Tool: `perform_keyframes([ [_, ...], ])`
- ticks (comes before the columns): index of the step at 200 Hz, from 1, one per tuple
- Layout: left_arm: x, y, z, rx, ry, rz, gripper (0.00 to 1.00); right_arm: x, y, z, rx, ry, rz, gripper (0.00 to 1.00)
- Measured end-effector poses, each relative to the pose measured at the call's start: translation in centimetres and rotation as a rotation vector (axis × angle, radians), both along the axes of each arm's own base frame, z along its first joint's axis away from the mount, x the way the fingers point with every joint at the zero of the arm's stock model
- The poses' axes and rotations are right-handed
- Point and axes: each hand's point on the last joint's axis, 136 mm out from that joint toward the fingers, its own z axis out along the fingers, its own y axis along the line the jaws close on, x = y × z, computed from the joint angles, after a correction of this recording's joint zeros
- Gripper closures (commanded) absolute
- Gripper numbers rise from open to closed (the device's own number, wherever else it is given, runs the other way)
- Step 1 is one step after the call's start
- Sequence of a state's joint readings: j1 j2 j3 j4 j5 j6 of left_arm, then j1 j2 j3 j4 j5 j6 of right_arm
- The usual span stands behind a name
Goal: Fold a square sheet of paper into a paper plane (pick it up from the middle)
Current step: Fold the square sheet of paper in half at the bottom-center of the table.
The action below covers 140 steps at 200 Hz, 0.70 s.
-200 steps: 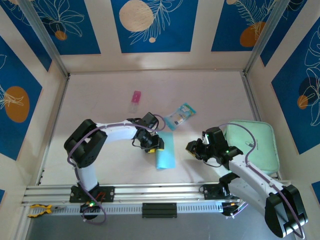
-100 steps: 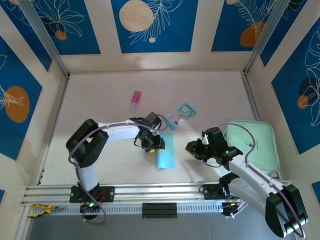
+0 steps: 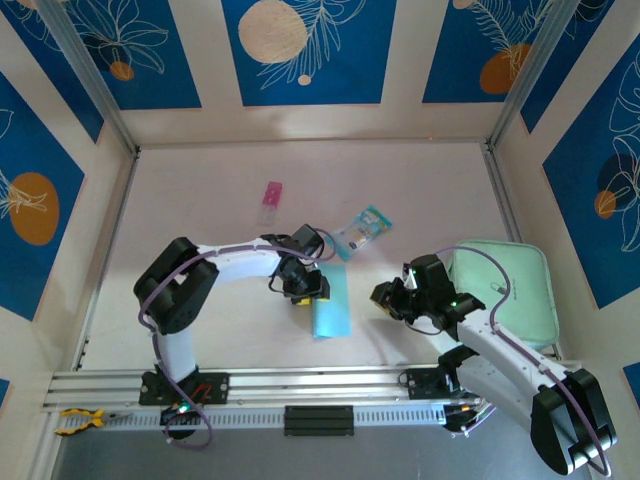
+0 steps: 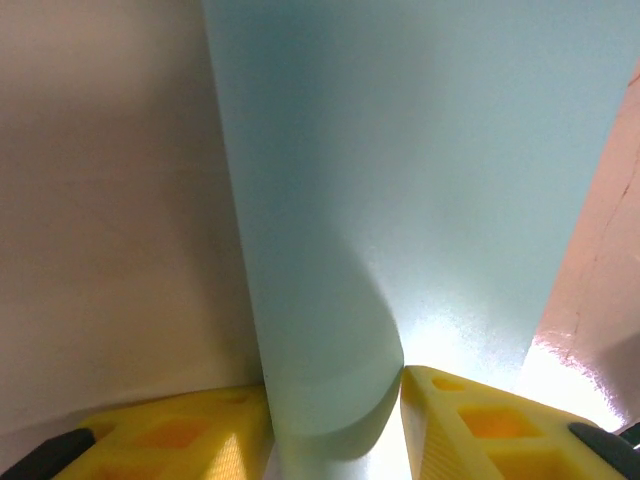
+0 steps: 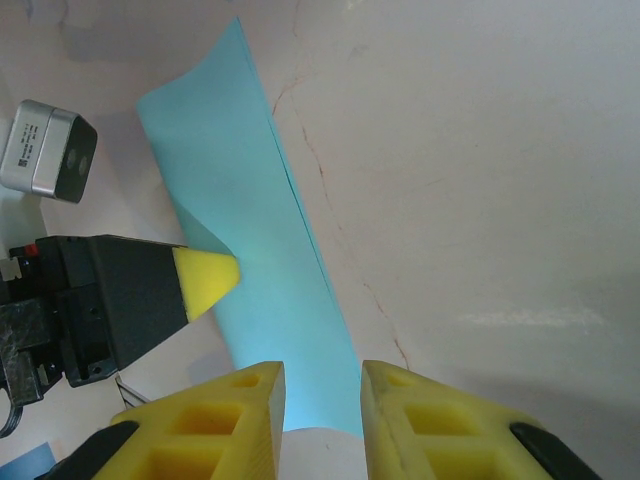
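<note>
Pale table (image 3: 200,200) walled by blue floral panels (image 3: 310,50), with the folded sheet lying at its middle.
A mint pad (image 3: 500,290) lay at the right. The square sheet of paper (image 3: 331,305), folded narrow, lay between the arms. The left gripper (image 3: 312,293) seemed clamped on a raised curl at the sheet's left edge; the right gripper (image 5: 322,385) hung just beside the sheet, fingers slightly apart and empty. Since a second earlier, only the left elbow had crept slightly rightward.
</note>
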<state>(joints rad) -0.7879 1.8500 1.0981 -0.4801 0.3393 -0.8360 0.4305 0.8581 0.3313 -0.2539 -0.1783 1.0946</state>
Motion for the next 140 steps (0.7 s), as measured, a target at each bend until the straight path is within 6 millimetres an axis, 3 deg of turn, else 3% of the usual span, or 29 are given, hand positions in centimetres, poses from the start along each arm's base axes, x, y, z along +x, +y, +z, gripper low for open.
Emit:
perform_keyframes([
  [140,0.03,0.04,-0.20,0.030,0.024,-0.006,0.56,0.10,-0.09,-0.06,-0.007,-0.004,-0.005,0.72],
])
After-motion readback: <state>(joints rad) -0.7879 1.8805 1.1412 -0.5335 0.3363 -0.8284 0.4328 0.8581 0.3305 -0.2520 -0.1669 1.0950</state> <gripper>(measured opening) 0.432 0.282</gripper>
